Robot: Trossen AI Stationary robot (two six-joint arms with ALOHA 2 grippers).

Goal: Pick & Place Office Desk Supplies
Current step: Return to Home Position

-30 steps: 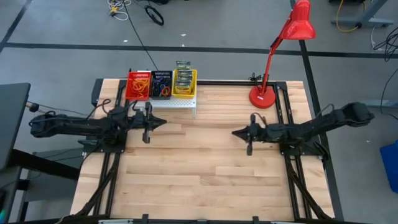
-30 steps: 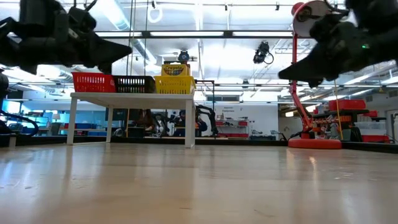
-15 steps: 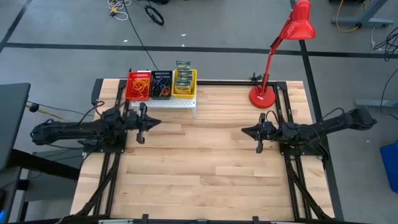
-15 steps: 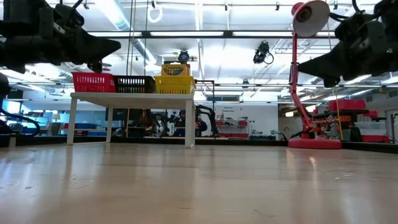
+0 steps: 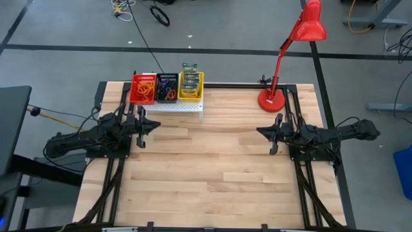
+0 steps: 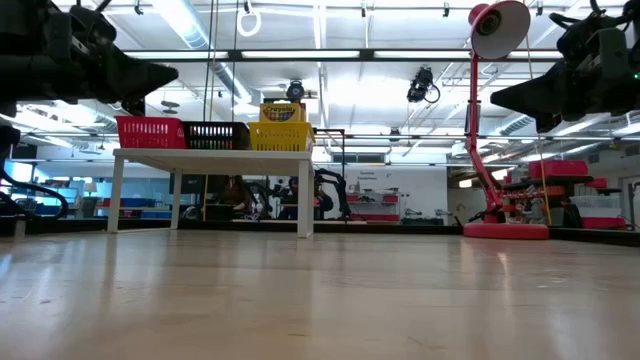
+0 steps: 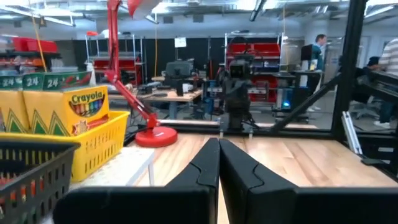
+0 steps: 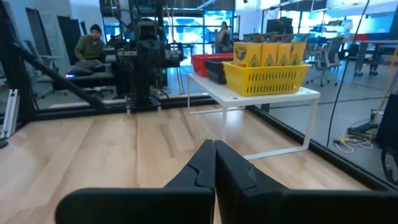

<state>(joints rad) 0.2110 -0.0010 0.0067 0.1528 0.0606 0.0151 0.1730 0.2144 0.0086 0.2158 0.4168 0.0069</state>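
High view is showing crayon boxes (image 5: 190, 76) standing upright in yellow bin (image 5: 192, 95), rubber bands (image 5: 144, 93) lying in red bin (image 5: 134, 87), both sitting on white stand (image 5: 183, 108) at the far edge of the desk (image 5: 212, 167); boxes are looking light, stiff cardboard, probably denting if squeezed, so taking them across the flat faces near the top; bands are looking floppy, needing a one-strand pinch. Left claw (image 5: 154, 124) and right claw (image 5: 260, 133) are both pressed together, carrying nothing; versus a second ago both arms are pulling back outward from the middle
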